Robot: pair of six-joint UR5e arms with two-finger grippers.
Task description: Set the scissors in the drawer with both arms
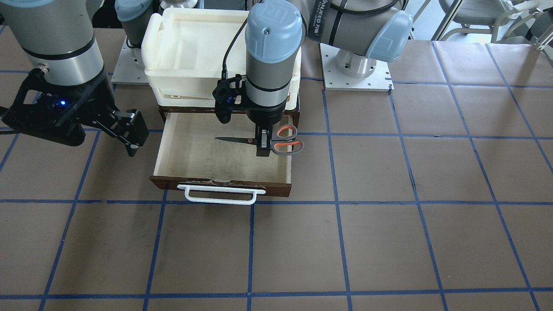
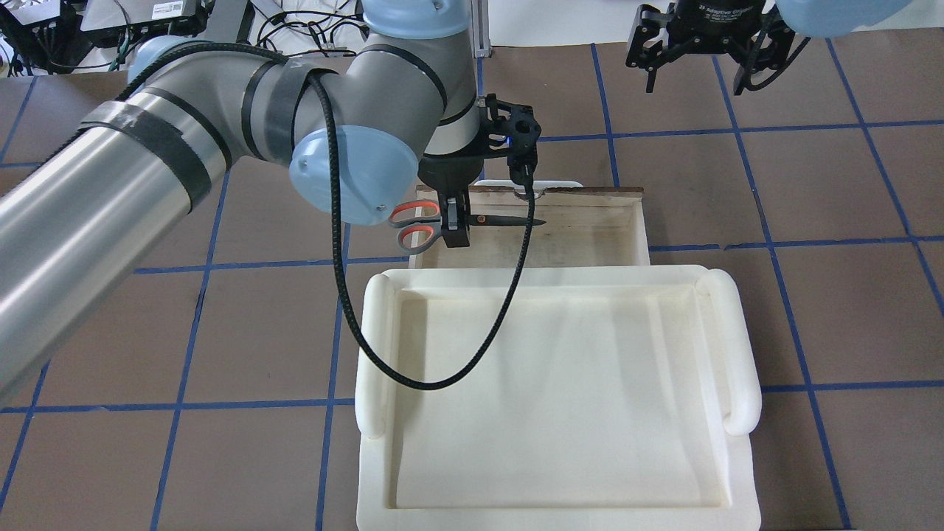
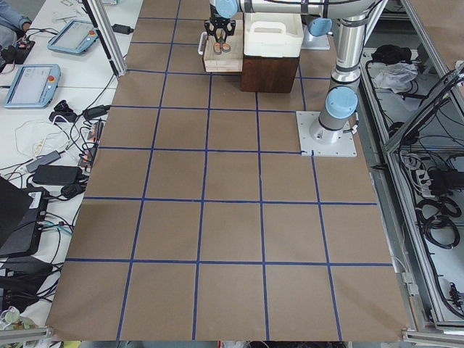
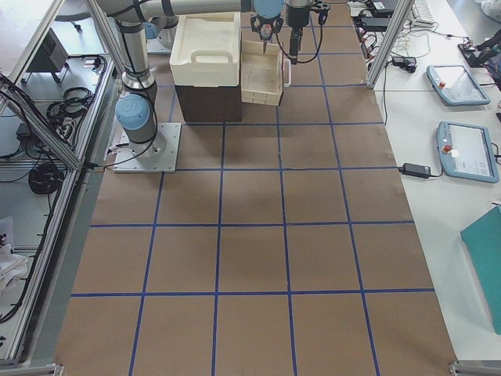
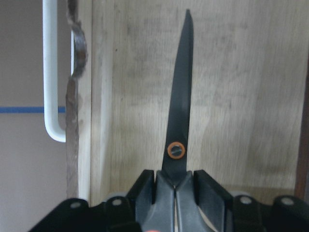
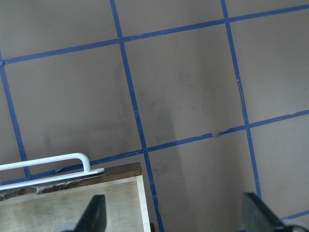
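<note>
While the blue-gridded brown counter (image 1: 389, 224), flanked by cable-strewn benches (image 3: 43, 145), is carrying the open drawer (image 1: 224, 162), left gripper (image 1: 262, 149) jaws are pinching the scissors (image 5: 179, 111) over its floor; right gripper (image 2: 693, 82) jaws are gaping empty.

In the left wrist view we see only the blades of the scissors (image 5: 179, 106); the left claw (image 5: 175, 187) and the bottom edge hide the handles. From overhead, the cream tray (image 2: 372, 354) covers the near part of the drawer (image 2: 590, 240).
</note>
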